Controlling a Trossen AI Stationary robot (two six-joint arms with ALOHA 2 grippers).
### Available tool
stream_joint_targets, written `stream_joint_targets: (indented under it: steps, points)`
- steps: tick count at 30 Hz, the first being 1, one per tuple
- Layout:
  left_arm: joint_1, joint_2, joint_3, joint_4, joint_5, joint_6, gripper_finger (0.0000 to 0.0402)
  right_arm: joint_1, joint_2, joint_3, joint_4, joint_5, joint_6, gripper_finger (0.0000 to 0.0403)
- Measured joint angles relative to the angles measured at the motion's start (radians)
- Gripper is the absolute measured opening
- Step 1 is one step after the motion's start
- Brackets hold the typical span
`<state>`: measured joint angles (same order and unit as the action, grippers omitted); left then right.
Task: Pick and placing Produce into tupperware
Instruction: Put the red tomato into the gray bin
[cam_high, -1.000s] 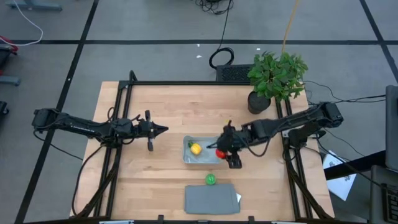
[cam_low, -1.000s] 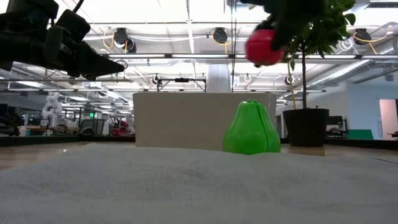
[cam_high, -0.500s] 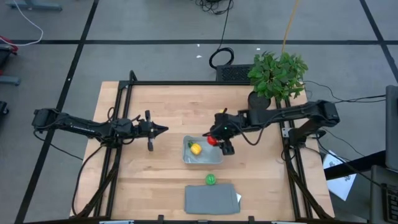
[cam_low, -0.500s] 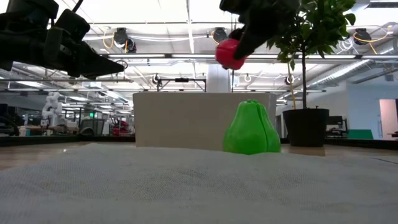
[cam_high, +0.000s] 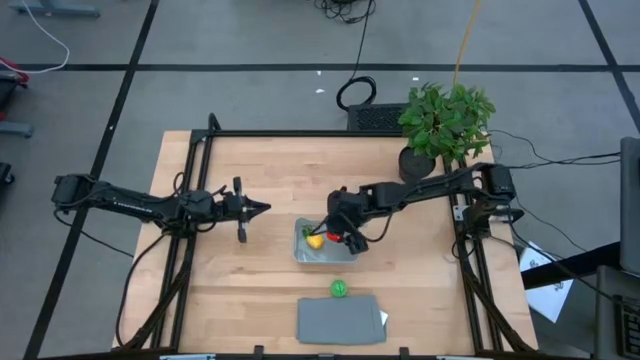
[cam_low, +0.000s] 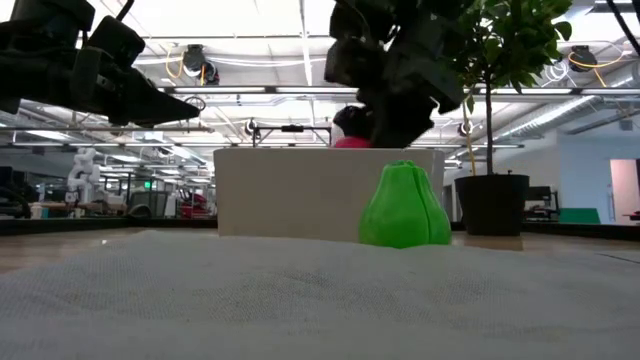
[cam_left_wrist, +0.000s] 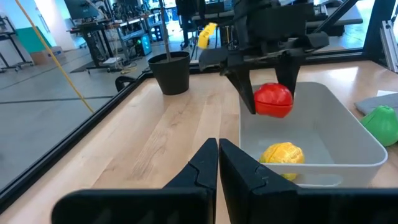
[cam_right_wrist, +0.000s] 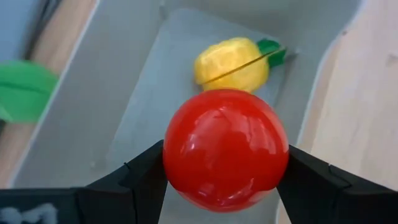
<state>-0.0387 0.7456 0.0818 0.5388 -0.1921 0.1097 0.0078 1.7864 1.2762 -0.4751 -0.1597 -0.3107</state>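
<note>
holding red fruit (cam_right_wrist: 225, 149) over tupperware (cam_left_wrist: 348, 127), right gripper (cam_right_wrist: 221, 180)

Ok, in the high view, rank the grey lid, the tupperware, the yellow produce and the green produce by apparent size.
1. Grey lid, largest.
2. Tupperware.
3. Yellow produce and green produce look alike; no ranking between them.

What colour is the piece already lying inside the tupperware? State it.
Yellow, with a small green tip: the yellow produce in the tupperware, clearest in the right wrist view.
</note>
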Motion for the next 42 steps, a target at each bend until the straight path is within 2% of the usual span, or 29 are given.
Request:
stream_joint_targets:
  steps: [14,42]
  points:
    - [0.000,0.000,0.000,-0.007,-0.001,0.000,0.0019,0.001,0.011,0.000,-0.022,-0.002,-0.281,0.0243]
    - [0.000,0.000,0.000,-0.013,-0.001,0.000,0.0019,0.001,0.017,-0.031,0.023,-0.053,-0.180,0.0253]
